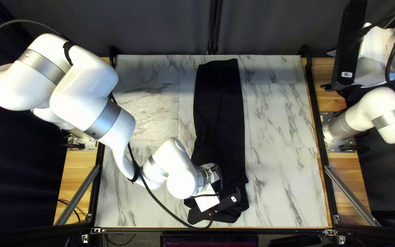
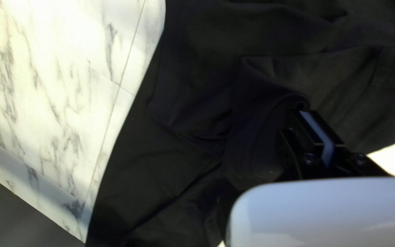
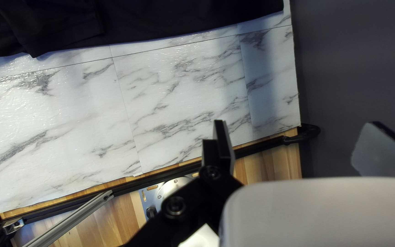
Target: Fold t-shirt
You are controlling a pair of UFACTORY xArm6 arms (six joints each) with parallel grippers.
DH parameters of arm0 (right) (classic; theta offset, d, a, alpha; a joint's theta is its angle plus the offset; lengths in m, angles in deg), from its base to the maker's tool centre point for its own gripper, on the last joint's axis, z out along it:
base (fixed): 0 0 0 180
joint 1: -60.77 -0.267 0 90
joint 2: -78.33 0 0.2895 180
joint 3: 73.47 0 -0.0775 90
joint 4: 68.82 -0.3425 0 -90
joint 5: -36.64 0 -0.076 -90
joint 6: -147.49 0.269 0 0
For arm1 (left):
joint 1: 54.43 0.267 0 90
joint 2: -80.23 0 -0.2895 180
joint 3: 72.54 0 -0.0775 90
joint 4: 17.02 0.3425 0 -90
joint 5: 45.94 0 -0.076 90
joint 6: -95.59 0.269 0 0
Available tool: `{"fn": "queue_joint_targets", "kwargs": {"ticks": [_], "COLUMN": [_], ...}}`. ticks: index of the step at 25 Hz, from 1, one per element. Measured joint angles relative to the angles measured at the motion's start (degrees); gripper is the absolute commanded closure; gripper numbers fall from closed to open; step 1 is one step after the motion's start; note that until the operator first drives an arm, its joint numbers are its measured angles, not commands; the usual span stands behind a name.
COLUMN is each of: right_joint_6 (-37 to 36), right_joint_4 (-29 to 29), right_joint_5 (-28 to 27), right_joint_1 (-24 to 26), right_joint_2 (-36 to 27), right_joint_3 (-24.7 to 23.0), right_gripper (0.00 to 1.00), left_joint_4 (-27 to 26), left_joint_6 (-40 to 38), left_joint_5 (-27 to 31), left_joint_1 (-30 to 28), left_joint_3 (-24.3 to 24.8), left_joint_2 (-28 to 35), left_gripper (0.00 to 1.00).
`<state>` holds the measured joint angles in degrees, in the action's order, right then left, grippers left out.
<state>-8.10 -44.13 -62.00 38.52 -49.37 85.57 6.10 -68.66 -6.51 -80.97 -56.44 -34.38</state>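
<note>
So, t-shirt (image 1: 219,110) on marbled tabletop (image 1: 284,183), curtain (image 1: 270,25) behind.

Black t-shirt (image 1: 219,114) — folded into a long strip — rumpled at its near end.

Left end effector (image 1: 206,198) low, closed; right end effector (image 1: 329,69) raised, wide open

This looks like a robotics lab: two white arms (image 1: 90,98) mounted beside a marble-patterned table (image 1: 280,114), metal struts (image 1: 77,195), cables (image 1: 159,202) and a dark curtain (image 1: 161,27).
</note>
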Motion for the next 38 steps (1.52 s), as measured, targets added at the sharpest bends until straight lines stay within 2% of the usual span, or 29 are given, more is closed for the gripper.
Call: {"fn": "queue_joint_targets", "kwargs": {"ticks": [5, 10, 20, 30, 38], "right_joint_6": [0.00, 0.00, 0.00, 0.00, 0.00], "right_joint_4": [0.00, 0.00, 0.00, 0.00, 0.00], "right_joint_5": [0.00, 0.00, 0.00, 0.00, 0.00], "right_joint_1": [0.00, 0.00, 0.00, 0.00, 0.00], "right_joint_2": [0.00, 0.00, 0.00, 0.00, 0.00], "right_joint_3": [0.00, 0.00, 0.00, 0.00, 0.00], "right_gripper": [0.00, 0.00, 0.00, 0.00, 0.00], "left_joint_4": [-2.15, -1.91, 0.87, -1.39, -1.76], "left_joint_6": [-0.06, -1.02, -1.11, 0.56, 2.07], "left_joint_5": [-0.18, 0.40, 7.19, 7.08, 8.71], "left_joint_1": [-0.95, -1.88, -4.67, -6.69, -6.69], "left_joint_3": [-1.21, -1.50, -1.97, -5.21, -5.11], "left_joint_2": [-0.68, -1.92, -3.23, -6.42, -4.33], "left_gripper": [1.00, 1.00, 1.00, 1.00, 1.00]}}
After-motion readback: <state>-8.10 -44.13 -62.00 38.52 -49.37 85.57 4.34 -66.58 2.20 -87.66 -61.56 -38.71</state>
